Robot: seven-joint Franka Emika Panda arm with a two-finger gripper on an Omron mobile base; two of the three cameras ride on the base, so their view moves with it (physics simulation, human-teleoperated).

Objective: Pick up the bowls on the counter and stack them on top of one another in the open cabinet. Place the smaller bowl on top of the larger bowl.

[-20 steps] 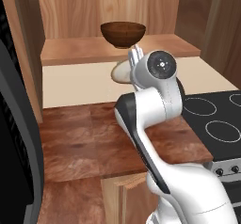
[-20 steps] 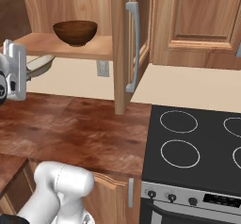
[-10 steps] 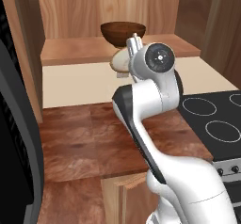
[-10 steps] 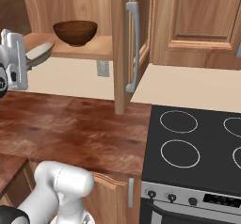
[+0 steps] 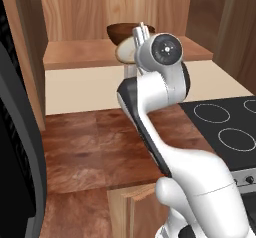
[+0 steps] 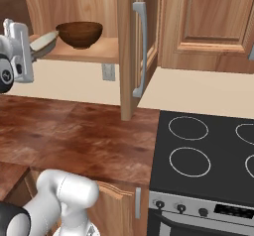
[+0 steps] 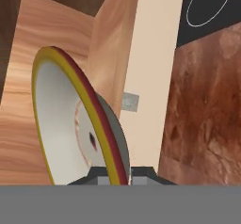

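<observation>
The claw point(image 7: 117, 173) pinches the rim of the small cream-white round bowl point(image 7: 70, 119), lifted near the cabinet shelf point(image 6: 94, 55), so it can go into the big dark brown wooden bowl point(image 6: 79, 33) there.

Deep round dark brown wooden bowl point(image 6: 79, 33) on the light brown shelf board point(image 6: 94, 55) inside the open wooden wall cabinet point(image 5: 70, 12). Small shallow cream-white bowl point(image 6: 42, 42) at its 9 o'clock in the right base view, just beside. Below, reddish-brown wood-grain counter point(image 6: 74, 141); black stovetop with ring burners point(image 6: 208, 155) at the counter's 3 o'clock.
</observation>
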